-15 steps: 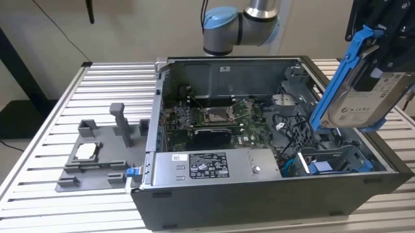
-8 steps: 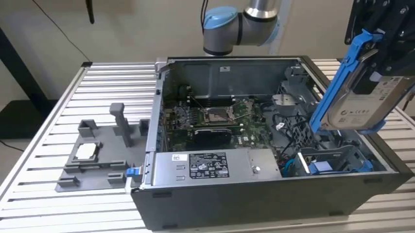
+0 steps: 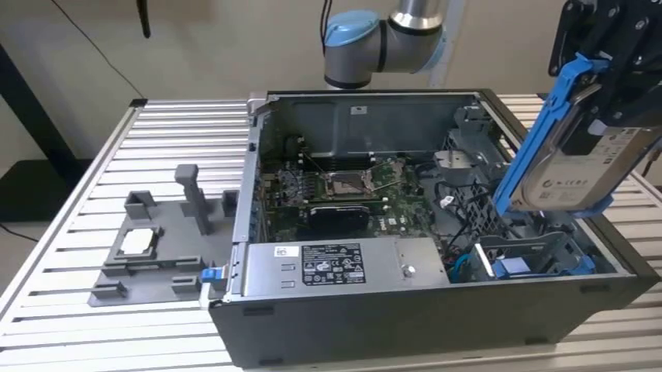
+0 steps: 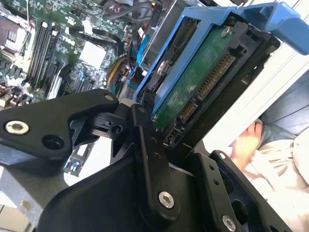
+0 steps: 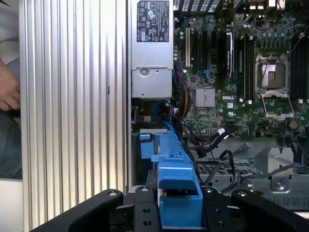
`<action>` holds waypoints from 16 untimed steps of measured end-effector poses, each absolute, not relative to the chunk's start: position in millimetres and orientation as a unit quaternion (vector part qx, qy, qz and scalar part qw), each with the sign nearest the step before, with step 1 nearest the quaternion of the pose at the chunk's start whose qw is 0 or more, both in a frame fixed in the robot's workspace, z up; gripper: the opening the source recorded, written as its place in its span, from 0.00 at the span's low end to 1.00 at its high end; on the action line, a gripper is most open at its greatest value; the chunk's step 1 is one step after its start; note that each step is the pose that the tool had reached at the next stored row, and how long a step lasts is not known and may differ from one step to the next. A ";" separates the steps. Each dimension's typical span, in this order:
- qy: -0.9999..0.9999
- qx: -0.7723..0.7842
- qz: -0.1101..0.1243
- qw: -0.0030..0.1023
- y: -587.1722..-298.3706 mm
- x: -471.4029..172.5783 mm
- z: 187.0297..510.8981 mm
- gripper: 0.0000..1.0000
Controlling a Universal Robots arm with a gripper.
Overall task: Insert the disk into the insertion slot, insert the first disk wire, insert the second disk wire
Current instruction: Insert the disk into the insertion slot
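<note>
My gripper [image 3: 608,89] is shut on the disk [image 3: 581,174], a silver drive in a bright blue carrier. It holds the disk tilted in the air above the open computer case, at the exterior view's right. Below the disk, in the case's near right corner, is the insertion slot [image 3: 532,260], a grey bay with blue rails. The second wrist view shows the disk's green board and connectors [image 4: 203,92] between my black fingers [image 4: 147,150]. The first wrist view shows the blue carrier [image 5: 176,188] in my gripper [image 5: 178,215], over the slot [image 5: 145,147]. A blue wire [image 5: 161,113] and black wires [image 5: 217,140] lie loose beside the slot.
A long grey box with a white label [image 3: 331,267] runs along the case's near wall, beside the slot. The motherboard [image 3: 342,186] covers the case floor. A grey fixture [image 3: 155,248] sits on the slatted table [image 3: 62,325] at the exterior view's left. A person's hand [image 4: 246,145] is near the table edge.
</note>
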State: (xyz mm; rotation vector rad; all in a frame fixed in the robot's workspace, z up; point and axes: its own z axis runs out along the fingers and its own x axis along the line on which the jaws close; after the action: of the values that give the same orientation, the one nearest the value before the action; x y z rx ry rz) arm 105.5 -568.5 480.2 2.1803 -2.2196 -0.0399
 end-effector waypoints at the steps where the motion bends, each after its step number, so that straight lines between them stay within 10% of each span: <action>1: -0.713 0.701 -0.013 0.015 -568.6 105.6 479.7 0.33; 16: -0.712 0.702 -0.013 0.015 -569.0 107.2 468.6 0.33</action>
State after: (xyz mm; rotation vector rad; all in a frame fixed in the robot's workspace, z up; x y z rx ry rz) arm 107.2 -569.0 468.6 2.1836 -2.2165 -0.0399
